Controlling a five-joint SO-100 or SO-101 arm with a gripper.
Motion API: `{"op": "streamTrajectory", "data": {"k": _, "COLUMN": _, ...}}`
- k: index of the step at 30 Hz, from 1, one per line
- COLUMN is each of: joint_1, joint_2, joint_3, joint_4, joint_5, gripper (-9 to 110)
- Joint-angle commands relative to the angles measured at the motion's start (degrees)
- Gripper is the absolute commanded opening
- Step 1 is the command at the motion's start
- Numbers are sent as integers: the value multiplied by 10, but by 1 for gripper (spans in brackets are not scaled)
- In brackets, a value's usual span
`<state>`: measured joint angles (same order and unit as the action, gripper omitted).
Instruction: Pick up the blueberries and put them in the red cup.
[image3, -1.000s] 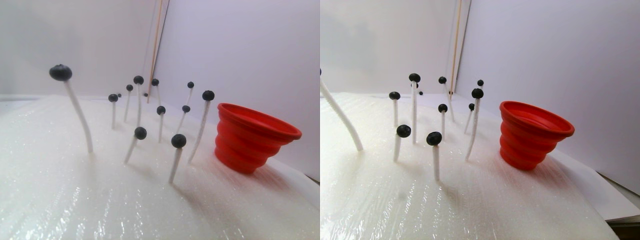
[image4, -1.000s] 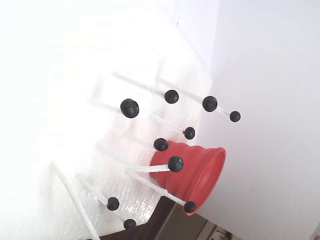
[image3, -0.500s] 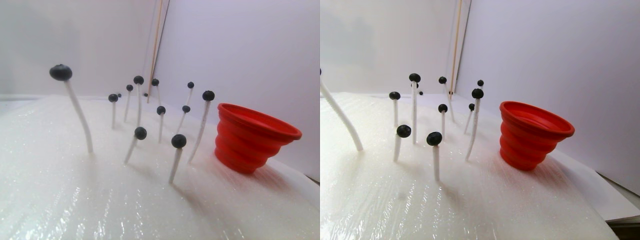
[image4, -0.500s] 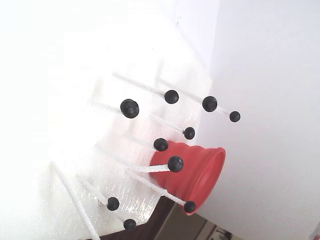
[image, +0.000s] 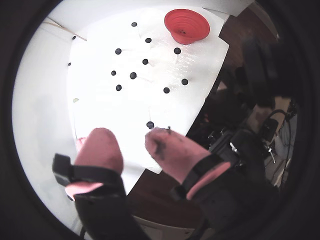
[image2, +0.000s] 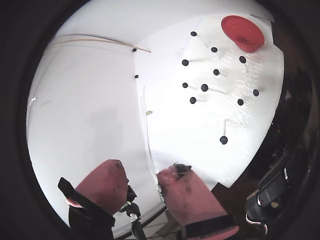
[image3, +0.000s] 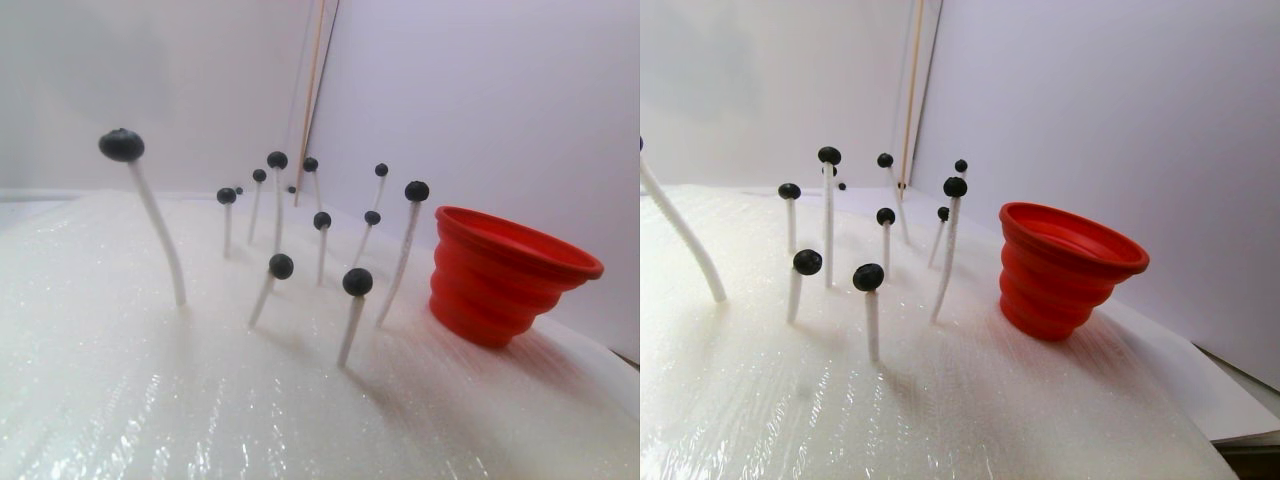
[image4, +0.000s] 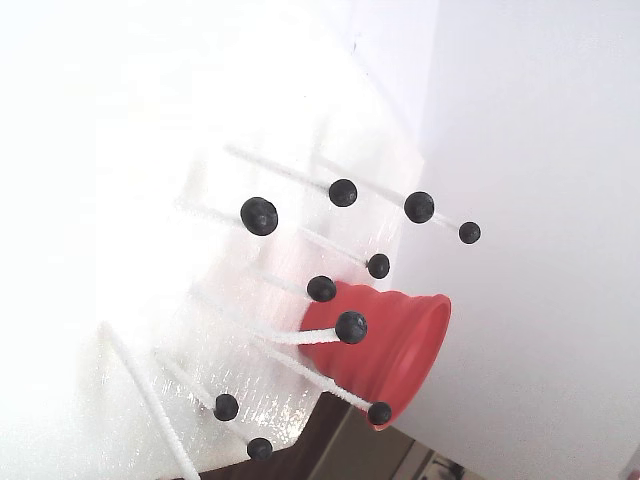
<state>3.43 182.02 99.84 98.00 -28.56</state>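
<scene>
The gripper (image: 132, 145) hangs high over the near edge of the white foam pad (image: 125, 107), its pink fingers (image: 102, 147) spread apart with nothing between them. The blueberries (image3: 357, 281) sit on top of thin white rods (image3: 350, 330) stuck in the pad (one rod bends far off to the left in the stereo pair view). The cup (image3: 500, 275) stands upright on the pad just right of them, well away from the gripper.

Two pale walls (image3: 480, 100) are meeting in a corner behind the white foam sheet (image3: 120, 400), and a thin wooden stick (image3: 312, 80) is leaning upright along that corner. Soft, even light is washing over the foam, making its wrinkled surface glisten. In a wrist view, dark cluttered gear with cables (image: 260, 125) is sitting beside the sheet's edge, over brown flooring (image: 150, 192).
</scene>
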Motion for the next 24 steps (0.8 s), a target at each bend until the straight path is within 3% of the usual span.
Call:
{"op": "streamTrajectory", "data": {"k": 1, "joint_1": -2, "joint_2": -38, "joint_3": -14, "joint_4": -18, "joint_5": -51, "gripper": 14}}
{"op": "streamTrajectory", "data": {"k": 24, "joint_1": 40, "joint_2": -118, "joint_3": 126, "joint_4": -97, "joint_5": -339, "gripper": 15}}
